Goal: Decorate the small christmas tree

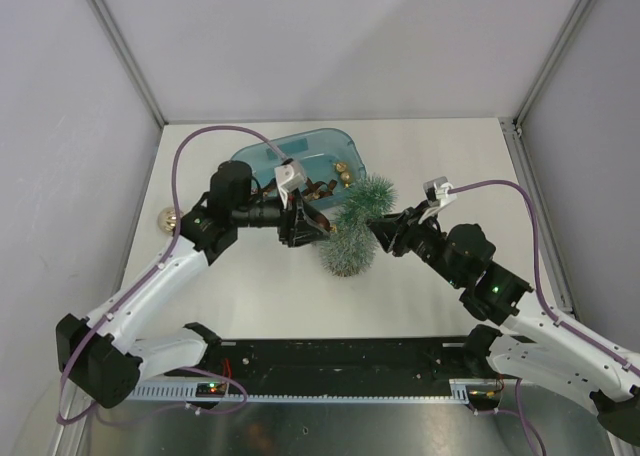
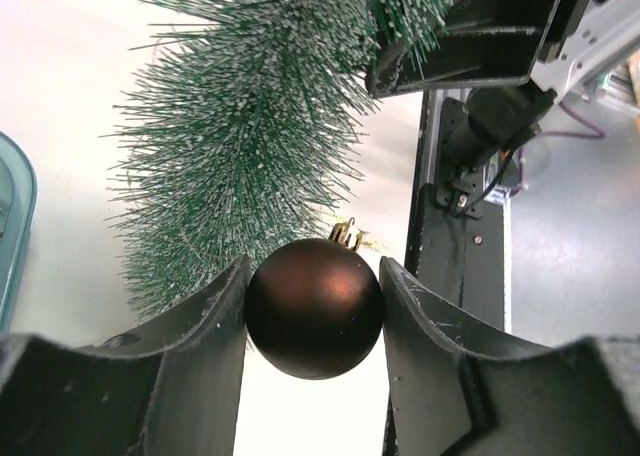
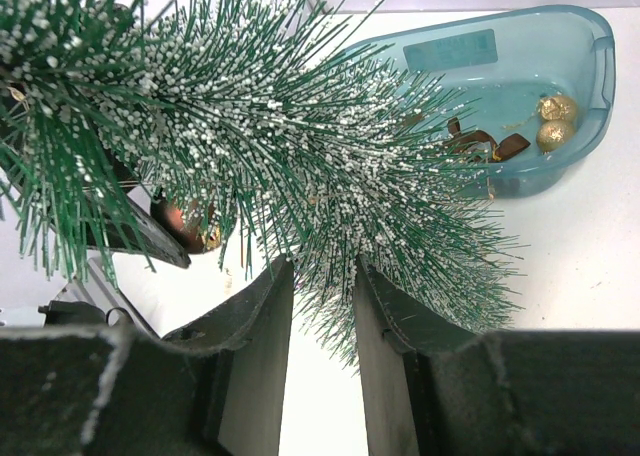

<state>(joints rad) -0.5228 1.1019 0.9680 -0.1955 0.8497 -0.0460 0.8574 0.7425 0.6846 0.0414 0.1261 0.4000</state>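
Top external view: small christmas tree [image 1: 352,231] mid-surface [image 1: 250,296], just in front of the blue tub [image 1: 290,148], between our two arms. It is a cone of bristly green needles with tips frosted white; upright or tilted, we cannot tell from above. Left gripper [image 1: 305,223] meets it from the left, right gripper [image 1: 384,233] from the right. A stray gold ball [image 1: 167,217] lies well apart, by the surface's left edge.

Left wrist shows what the overhead hides: jaws of the left gripper [image 2: 315,268] clamped on a matte brown bauble [image 2: 315,311] with a gold cap, just beside the needles of the tree [image 2: 250,126].

Right wrist: right gripper [image 3: 322,271] jaws nearly closed, pinching a tuft of needles of the tree [image 3: 250,146]. Here too we see well into the tub [image 3: 595,86]: two gold balls [image 3: 555,121] at one end, a brown ribbon [image 3: 480,144] beside them.
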